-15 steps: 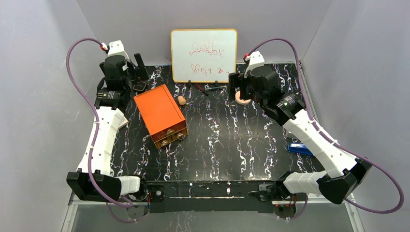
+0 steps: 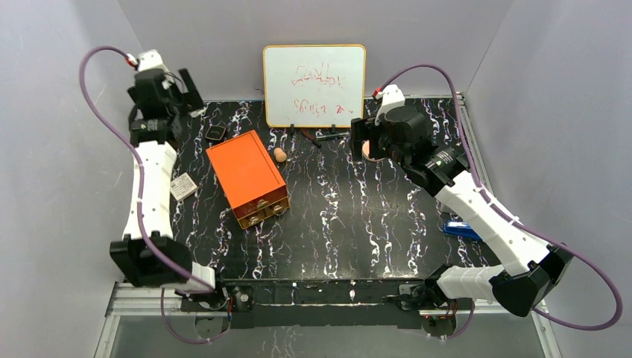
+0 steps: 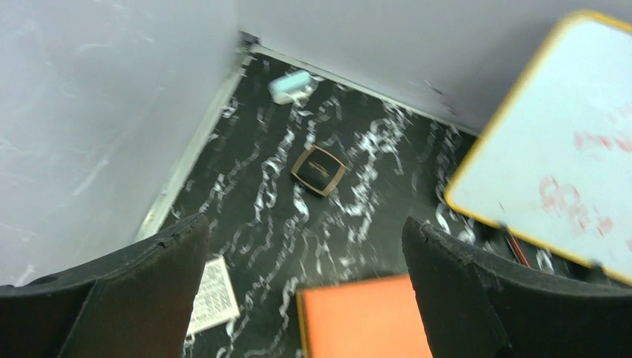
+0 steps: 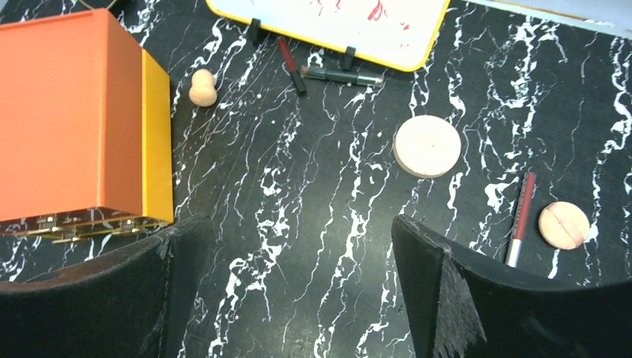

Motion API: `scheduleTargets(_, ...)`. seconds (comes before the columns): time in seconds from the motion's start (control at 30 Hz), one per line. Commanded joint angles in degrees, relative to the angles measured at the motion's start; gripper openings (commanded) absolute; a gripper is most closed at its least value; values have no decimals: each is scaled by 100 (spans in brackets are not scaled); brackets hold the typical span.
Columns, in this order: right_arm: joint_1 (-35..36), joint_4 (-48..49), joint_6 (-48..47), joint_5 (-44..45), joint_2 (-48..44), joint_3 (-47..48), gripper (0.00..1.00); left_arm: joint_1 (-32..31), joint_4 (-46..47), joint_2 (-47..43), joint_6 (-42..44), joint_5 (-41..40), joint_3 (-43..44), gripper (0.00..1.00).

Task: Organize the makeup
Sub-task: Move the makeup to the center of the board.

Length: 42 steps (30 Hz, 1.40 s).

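Table [image 2: 350, 224] with two arms, seen from above and from each wrist. The left end effector [image 3: 304, 225] hangs above the far-left corner of the table, its fingers spread wide and holding nothing. Below it lies the small black square compact [image 3: 318, 171], flat on the table near that corner. A pale blue-white object [image 3: 291, 86] sits closer to the corner itself, and a white printed card [image 3: 212, 294] lies near the left edge.

The right end effector [image 4: 298, 224] hangs over the far-right part of the table, its fingers likewise wide apart and empty. Ahead of it lies the flat round peach disc [image 4: 427, 145]. A smaller round disc [image 4: 563, 224] rests farther toward the right edge, with a red-and-white pencil [image 4: 520, 218] just beside it. Two thin dark sticks [image 4: 291, 66] [image 4: 343, 75] lie at the foot of the whiteboard [image 2: 314, 84], which stands at the far edge. The tan egg-shaped sponge [image 4: 202, 86] rests near them, just beside the orange box [image 4: 67, 119]. The box stands left of centre, its drawer front turned toward the near edge. A blue object [image 2: 462, 229] lies near the right edge.
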Motion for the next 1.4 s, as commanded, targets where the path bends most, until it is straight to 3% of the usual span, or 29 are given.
scheduleTargets(0.0,-13,279,-24,-292,-152,-122,98,682,-317,872,-264,398,983,99)
scheduleTargets(0.2,-9,355,-65,-425,7,-220,98,1001,-1143,2627,-185,499,3042,98)
scheduleTargets(0.37,-11,447,-52,-561,226,-266,98,1056,-2122,4603,-226,1503,5369,98)
scheduleTargets(0.57,-22,436,-104,-655,600,-129,98,1036,-1702,5490,-461,2750,5526,98)
scheduleTargets(0.77,-20,395,-135,-793,991,68,98,936,-1684,5978,204,3022,5440,99)
scheduleTargets(0.97,-22,406,-98,-936,1312,247,98,879,-1710,6275,641,3000,5160,99)
scheduleTargets(1.37,-23,313,-126,-898,1382,282,98,377,-1696,6819,1411,1939,4708,98)
